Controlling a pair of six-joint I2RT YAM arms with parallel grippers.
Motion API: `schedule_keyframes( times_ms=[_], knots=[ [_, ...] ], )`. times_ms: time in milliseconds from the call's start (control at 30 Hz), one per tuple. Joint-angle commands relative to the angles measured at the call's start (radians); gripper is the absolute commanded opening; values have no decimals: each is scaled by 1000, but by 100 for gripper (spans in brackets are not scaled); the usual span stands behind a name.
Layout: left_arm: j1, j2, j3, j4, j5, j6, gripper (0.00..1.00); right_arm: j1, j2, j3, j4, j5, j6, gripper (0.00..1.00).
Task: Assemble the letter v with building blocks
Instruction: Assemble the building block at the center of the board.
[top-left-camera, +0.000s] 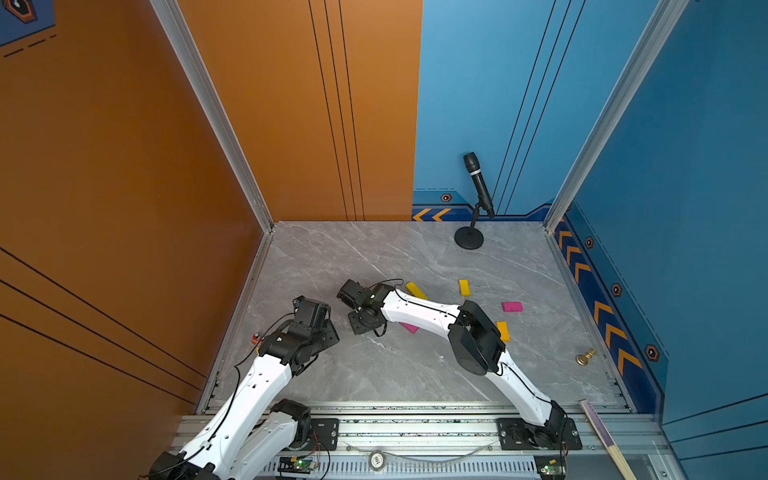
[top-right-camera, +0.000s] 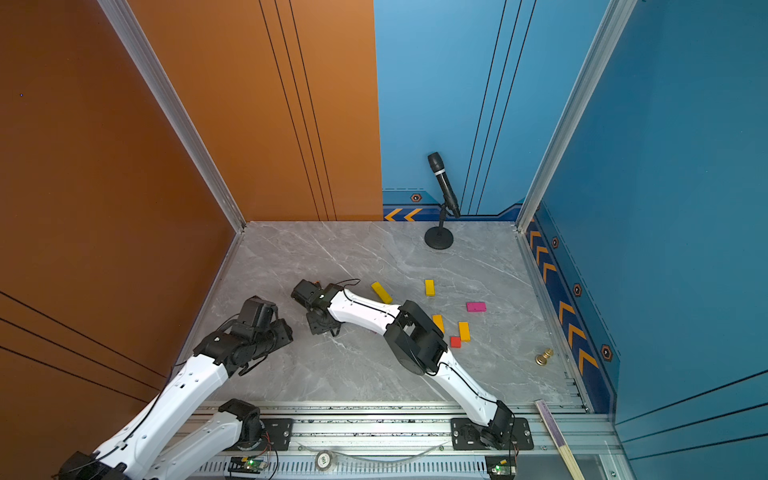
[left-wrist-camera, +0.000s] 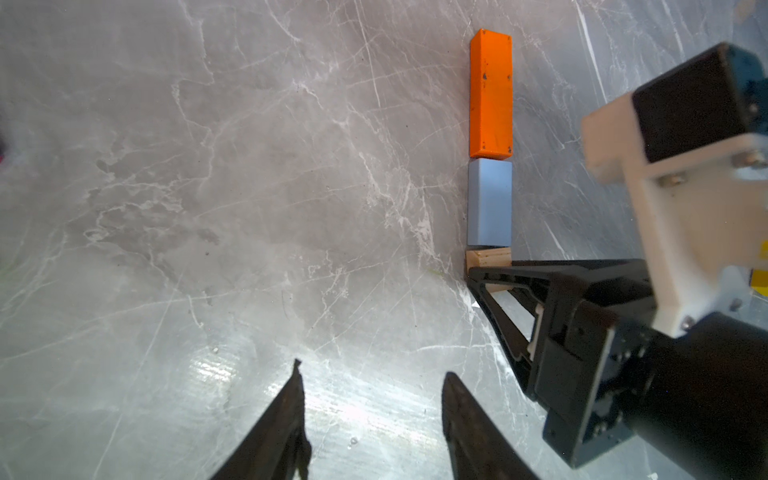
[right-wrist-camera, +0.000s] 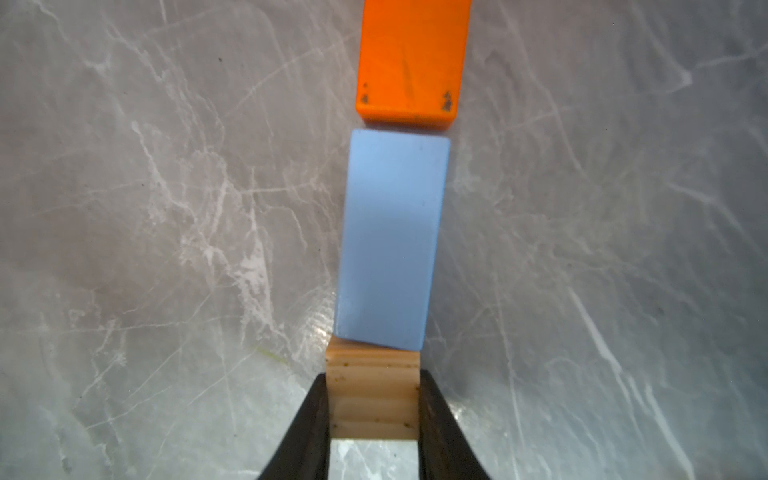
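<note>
In the right wrist view three building blocks lie end to end in a line on the marble: an orange brick (right-wrist-camera: 411, 58), a light blue brick (right-wrist-camera: 392, 241) and a plain wood block (right-wrist-camera: 372, 399). My right gripper (right-wrist-camera: 374, 376) is opening around the wood block, one finger against each side. The left wrist view shows the same line, orange (left-wrist-camera: 490, 91), blue (left-wrist-camera: 489, 203) and wood (left-wrist-camera: 488, 259). My left gripper (left-wrist-camera: 374, 368) hangs open and empty beside it. Loose blocks lie to the right: two yellow (top-left-camera: 416, 290) (top-left-camera: 464, 287), pink (top-left-camera: 512, 306), amber (top-left-camera: 503, 331) and a red cube (top-right-camera: 455, 341).
A microphone on a round stand (top-left-camera: 478, 187) is at the back of the table. A small brass knob (top-left-camera: 585, 356) lies near the right wall. A folded fan (top-left-camera: 606, 440) rests on the front rail. Orange and blue walls close three sides.
</note>
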Motion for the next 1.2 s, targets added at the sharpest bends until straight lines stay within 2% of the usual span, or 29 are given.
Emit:
schedule_keyframes(
  times_ms=[0, 500, 667, 867, 1067, 1167],
  knots=[
    [12, -15, -14, -8, -4, 18, 54, -7, 41, 17, -43, 34, 20, 32],
    [16, -17, -17, -9, -5, 17, 54, -11, 51, 31, -44, 37, 20, 34],
    [16, -15, -16, -9, -5, 17, 54, -12, 51, 32, -48, 38, 19, 39],
    [15, -12, -15, -8, -4, 17, 54, -13, 38, 31, -53, 35, 11, 59],
    [17, 1, -10, 0, 0, 16, 54, -14, -4, 20, -53, 32, -8, 98],
    [17, 14, -3, 2, 2, 20, 54, -17, -38, 12, -51, 33, -18, 99]
  ],
)
